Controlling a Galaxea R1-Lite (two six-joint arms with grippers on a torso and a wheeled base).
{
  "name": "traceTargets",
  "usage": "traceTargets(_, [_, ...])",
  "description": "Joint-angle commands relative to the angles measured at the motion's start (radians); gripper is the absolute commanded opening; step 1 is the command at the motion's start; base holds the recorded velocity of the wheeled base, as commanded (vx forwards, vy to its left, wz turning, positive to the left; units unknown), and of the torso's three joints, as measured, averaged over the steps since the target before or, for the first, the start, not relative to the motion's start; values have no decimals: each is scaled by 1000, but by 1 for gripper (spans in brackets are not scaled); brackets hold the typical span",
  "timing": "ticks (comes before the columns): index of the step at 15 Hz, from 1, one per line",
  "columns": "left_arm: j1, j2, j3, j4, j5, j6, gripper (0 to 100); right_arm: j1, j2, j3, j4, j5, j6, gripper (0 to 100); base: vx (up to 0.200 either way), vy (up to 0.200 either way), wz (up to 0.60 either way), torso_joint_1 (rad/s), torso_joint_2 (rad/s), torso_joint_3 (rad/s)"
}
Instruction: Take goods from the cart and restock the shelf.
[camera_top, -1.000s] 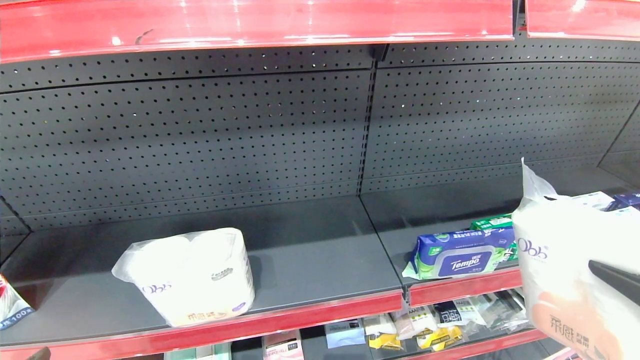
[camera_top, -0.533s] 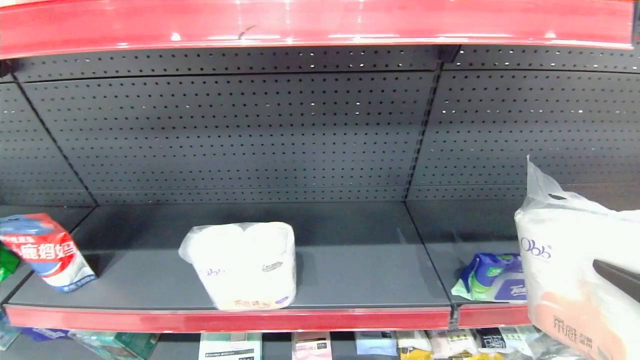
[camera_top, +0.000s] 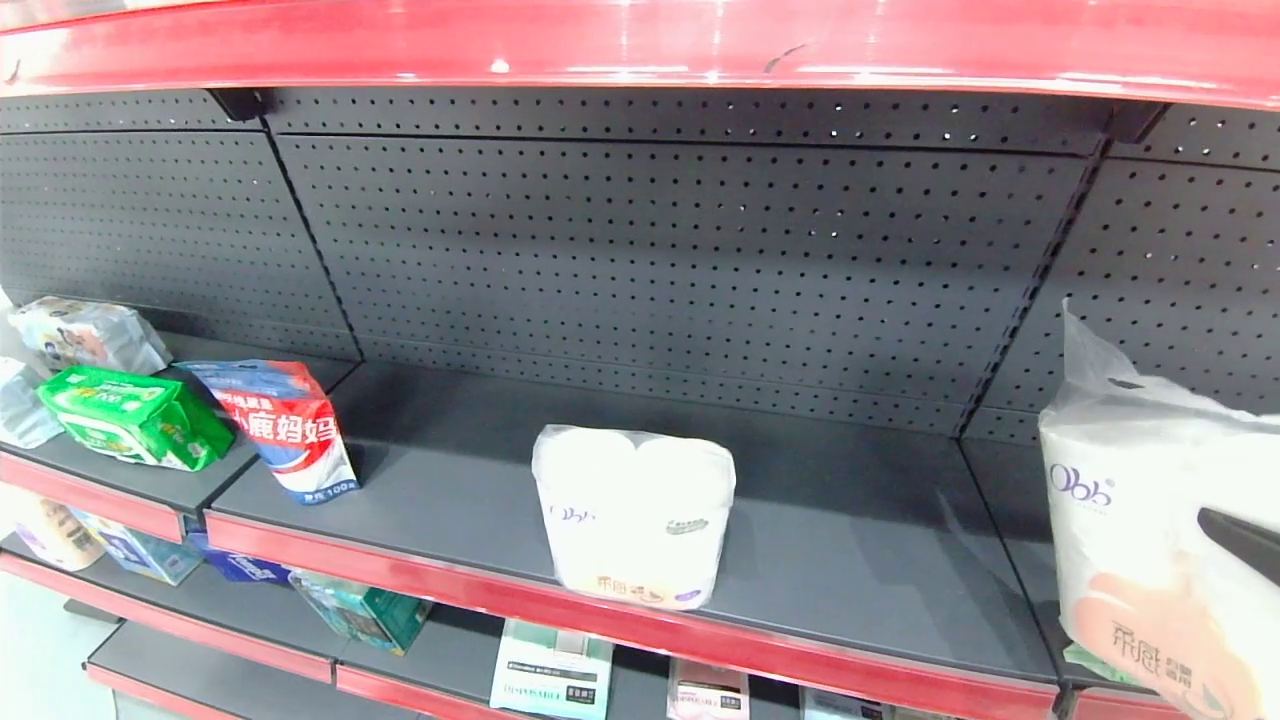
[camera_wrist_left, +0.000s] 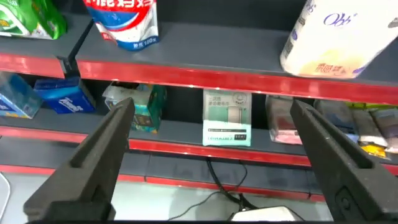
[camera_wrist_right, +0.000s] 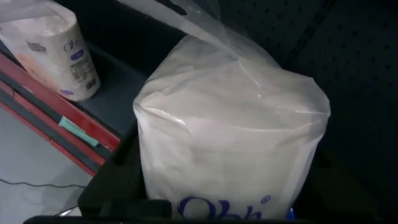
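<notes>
1. The right gripper (camera_wrist_right: 230, 199) is clamped around a white plastic-wrapped pack of toilet rolls (camera_top: 1150, 520). The pack is held at the lower right of the head view, in front of the shelf and not yet on it.
2. The left gripper (camera_wrist_left: 214, 162) has its fingers spread wide with nothing between them.
3. The dark grey metal shelf board with a red front strip (camera_top: 850, 530) has bare room at centre right. A matching white roll pack (camera_top: 635, 515) stands beside that room, at the front edge.
4. Likely risks:
   - The soft wrap could slip or squash in the grip.
   - Set down too near the lip, the held pack could tip off.
   - Swung toward frame centre, it could knock the standing pack over the edge.
</notes>
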Motion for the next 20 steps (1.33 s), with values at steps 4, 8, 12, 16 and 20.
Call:
traceTargets(4, [-8, -133, 82, 3, -1, 0, 100, 2, 94, 2, -100, 43, 38, 0, 0, 0, 0, 0, 0, 0])
traceTargets(8, [-39, -228, 161, 3, 8, -2, 100, 4, 162, 0, -113, 112, 37, 0, 0, 0, 0, 0, 0, 0])
traceTargets(12, [-36, -231, 182, -11, 149, -32, 100, 4, 225, 2, -139, 127, 38, 0, 0, 0, 0, 0, 0, 0])
traceTargets(16, [-36, -277, 316, -255, 261, -63, 100, 2, 288, -1, -219, 129, 40, 0, 0, 0, 0, 0, 0, 0])
traceTargets(20, [-53, -285, 320, -258, 290, -71, 100, -1, 278, 14, -222, 129, 38, 0, 0, 0, 0, 0, 0, 0])
